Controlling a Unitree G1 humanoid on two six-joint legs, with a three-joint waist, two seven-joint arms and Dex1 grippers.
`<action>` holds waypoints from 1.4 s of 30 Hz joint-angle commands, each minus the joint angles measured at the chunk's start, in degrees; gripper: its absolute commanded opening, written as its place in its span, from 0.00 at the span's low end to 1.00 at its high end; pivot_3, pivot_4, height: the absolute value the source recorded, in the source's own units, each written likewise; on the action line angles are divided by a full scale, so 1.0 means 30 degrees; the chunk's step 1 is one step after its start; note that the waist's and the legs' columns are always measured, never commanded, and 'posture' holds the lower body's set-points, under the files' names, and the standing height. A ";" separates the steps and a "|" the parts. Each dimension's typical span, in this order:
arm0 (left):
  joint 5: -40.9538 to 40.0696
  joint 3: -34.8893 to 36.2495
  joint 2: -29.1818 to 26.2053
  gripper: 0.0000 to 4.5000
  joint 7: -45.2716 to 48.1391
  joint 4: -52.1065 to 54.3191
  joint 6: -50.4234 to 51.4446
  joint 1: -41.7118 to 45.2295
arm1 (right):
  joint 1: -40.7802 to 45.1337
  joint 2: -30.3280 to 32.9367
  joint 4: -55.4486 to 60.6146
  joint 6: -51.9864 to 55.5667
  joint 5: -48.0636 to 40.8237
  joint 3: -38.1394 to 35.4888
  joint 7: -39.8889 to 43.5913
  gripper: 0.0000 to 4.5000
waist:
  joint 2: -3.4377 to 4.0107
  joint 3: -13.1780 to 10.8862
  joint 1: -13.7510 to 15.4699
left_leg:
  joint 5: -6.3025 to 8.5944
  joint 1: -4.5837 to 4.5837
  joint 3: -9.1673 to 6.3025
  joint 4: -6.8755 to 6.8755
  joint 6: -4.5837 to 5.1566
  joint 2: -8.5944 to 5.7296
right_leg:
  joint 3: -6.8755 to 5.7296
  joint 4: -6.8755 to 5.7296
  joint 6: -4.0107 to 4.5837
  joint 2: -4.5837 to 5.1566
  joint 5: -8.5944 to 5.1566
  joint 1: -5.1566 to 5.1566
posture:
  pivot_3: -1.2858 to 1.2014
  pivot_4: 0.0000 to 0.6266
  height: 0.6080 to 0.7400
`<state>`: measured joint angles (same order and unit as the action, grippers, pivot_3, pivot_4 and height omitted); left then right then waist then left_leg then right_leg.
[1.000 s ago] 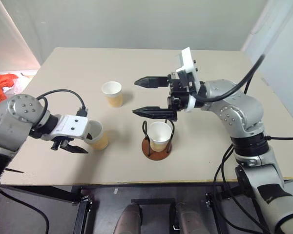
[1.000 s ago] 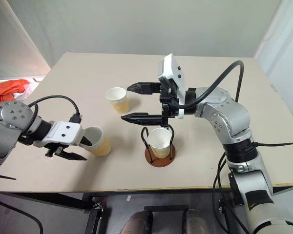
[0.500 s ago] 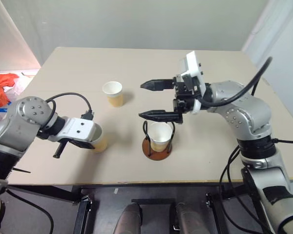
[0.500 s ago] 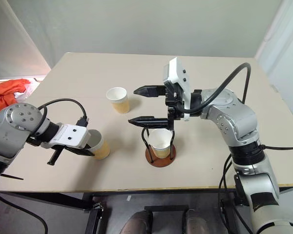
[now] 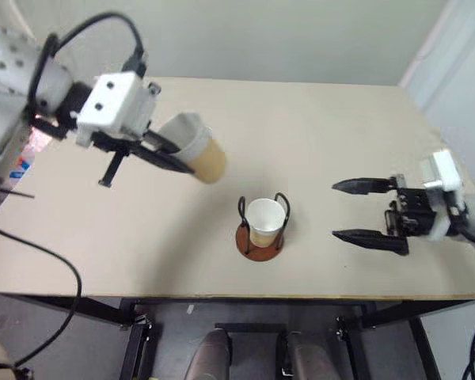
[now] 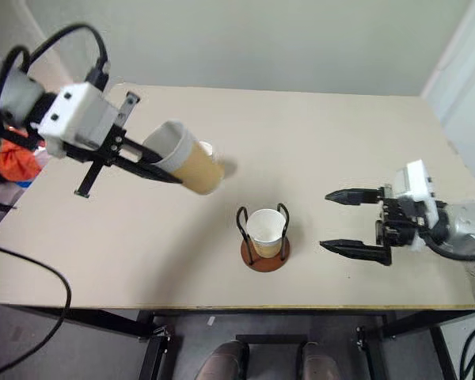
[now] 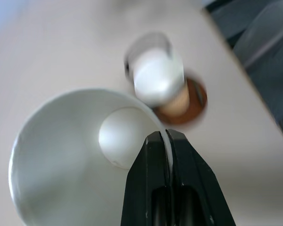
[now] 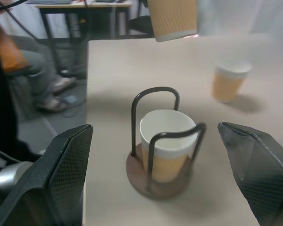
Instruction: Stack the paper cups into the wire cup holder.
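Left eye view: my left tool point(image 5: 168, 154) carries a paper cup point(image 5: 196, 155) in the air, up and to the left of the wire cup holder point(image 5: 260, 229).
Left tool state: pressed together on the carried cup's rim wall, one finger inside, one outside.
Carried cup axis: tilted, mouth toward my left tool, base pointing toward the holder.
Holder: stands near the front of the tabletop point(image 5: 317, 134), already with one seated cup point(image 5: 264, 222) upright inside its wire loops.
Right tool point(image 5: 366, 212): spread wide, holding nothing, off to the right of the holder, well apart from it.
Third cup point(image 8: 228, 82): stands on the tabletop beyond the holder.
Key relation: the holder lies down and to the right of the carried cup; I judge the cup must be brought upright over the seated one.
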<state>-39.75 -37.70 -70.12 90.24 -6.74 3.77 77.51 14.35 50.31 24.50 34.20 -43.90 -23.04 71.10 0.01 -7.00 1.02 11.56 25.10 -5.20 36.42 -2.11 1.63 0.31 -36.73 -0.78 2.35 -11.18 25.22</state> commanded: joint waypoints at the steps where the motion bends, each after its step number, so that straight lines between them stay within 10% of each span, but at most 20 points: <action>1: -0.1192 -0.2278 0.0502 0.01 0.0754 -0.0957 -0.1599 0.1909 | -0.0316 0.0562 0.0104 -0.0329 -0.1355 -0.3863 -0.0787 1.00 | 0.0006 -0.0004 -0.0114 | 0.0002 -0.0040 0.0003 0.0009 0.0006 0.0005 | 0.0025 0.0002 -0.0036 -0.0004 -0.0014 -0.0064 | 0.52 0.24 1.00; 18: -0.2431 -1.1063 0.5399 0.01 0.0754 -0.5099 -0.8394 0.6738 | -0.2637 0.2028 0.3535 0.1613 -0.5273 -0.5588 -0.3433 1.00 | 0.0044 -0.0025 0.0214 | 0.0172 0.0082 -0.0139 0.0277 0.0190 -0.0191 | 0.0108 0.0219 -0.0616 0.0022 -0.0085 -0.0229 | 0.52 0.24 1.00; 42: 0.0781 -1.0308 1.0022 0.01 0.0754 -0.8528 -1.1125 0.5590 | -0.4939 0.1946 0.5410 0.1290 -0.6530 -0.6727 -0.5269 1.00 | 0.0068 -0.0019 0.0638 | 0.0529 0.0230 -0.0061 0.0720 0.0432 -0.0244 | 0.0101 0.0243 -0.0845 0.0117 -0.0021 -0.0267 | 0.52 0.24 1.00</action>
<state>-39.20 -71.46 -40.68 90.32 -30.78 -28.01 94.02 -0.71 55.64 39.46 39.12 -61.85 -40.62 56.02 0.21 -7.06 2.93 13.14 25.78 -5.40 38.66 -0.79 0.88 0.61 -36.00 -3.35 2.70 -11.22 24.36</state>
